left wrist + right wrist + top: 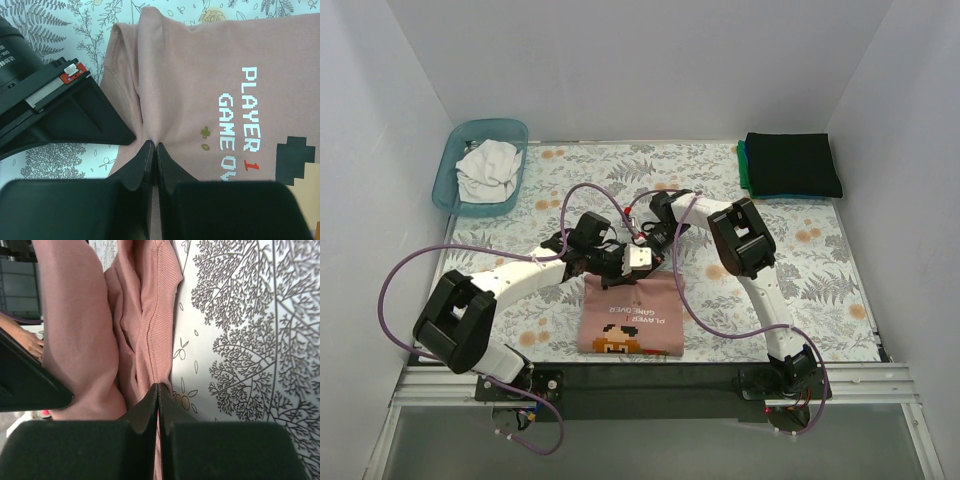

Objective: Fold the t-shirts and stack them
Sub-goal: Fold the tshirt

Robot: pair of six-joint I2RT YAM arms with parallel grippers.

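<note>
The dusty-pink t-shirt (628, 320) lies folded to a narrow rectangle at the table's near middle, its white lettering and pixel figure up. My left gripper (608, 268) is shut on the shirt's far edge; in the left wrist view the fingers (145, 162) pinch pink cloth (200, 80). My right gripper (642, 262) is shut on the same far edge just to the right; its fingers (150, 405) pinch a ribbed pink hem (155, 315). A folded black t-shirt (792, 164) lies on a teal-green one (743, 165) at the far right. A white t-shirt (486, 170) is crumpled in the basket.
The translucent teal basket (510, 132) stands at the far left corner. The table has a floral cloth (820, 260). White walls close in the left, back and right. Purple cables loop over both arms.
</note>
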